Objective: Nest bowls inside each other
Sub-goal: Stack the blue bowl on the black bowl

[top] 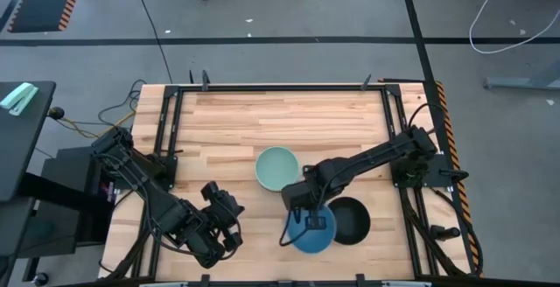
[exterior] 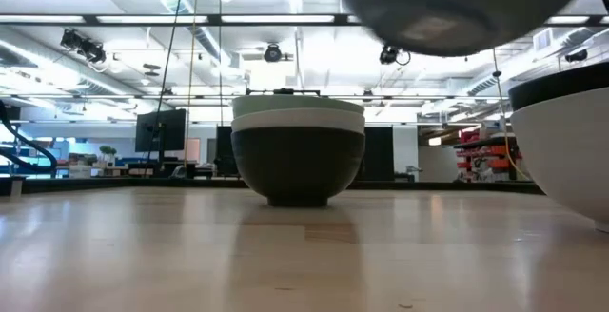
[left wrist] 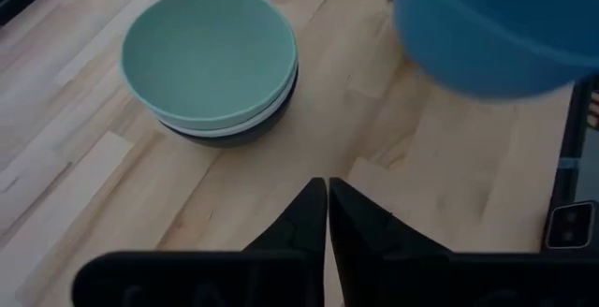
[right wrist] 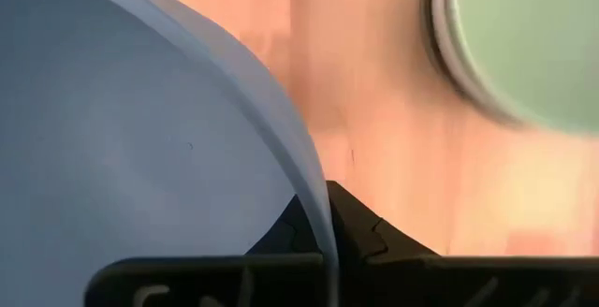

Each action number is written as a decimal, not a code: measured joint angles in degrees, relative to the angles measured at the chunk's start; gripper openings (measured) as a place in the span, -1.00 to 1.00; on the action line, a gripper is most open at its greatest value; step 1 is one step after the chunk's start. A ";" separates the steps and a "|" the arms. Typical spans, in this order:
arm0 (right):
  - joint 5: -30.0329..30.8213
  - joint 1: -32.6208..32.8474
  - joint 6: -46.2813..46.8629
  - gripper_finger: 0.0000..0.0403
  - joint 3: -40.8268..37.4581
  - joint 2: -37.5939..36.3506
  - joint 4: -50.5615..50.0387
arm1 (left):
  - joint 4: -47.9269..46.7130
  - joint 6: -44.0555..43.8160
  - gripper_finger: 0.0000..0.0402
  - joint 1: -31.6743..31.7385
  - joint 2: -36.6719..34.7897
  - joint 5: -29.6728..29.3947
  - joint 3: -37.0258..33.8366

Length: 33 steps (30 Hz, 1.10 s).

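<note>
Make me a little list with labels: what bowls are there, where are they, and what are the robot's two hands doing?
Stack: mint green bowl on top, nested in a white bowl, nested in a black bowl
Blue bowl: lifted off the table, rim pinched by the right gripper
Second black bowl: on the table, beside the blue bowl
Left gripper: shut, empty, waiting at the table's near left
</note>
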 joint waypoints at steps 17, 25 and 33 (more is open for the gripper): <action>-1.57 3.42 7.10 -0.99 0.98 -3.17 -14.17 | -4.24 -0.04 -0.86 0.00 -0.02 0.00 0.00; -1.55 4.45 13.72 -0.99 0.54 -9.51 -14.28 | -5.35 -0.05 -0.91 0.07 -0.02 0.00 0.00; -1.60 6.07 19.19 -0.99 -7.07 -13.48 -15.46 | -5.39 -0.07 -0.88 0.07 -0.02 0.00 0.00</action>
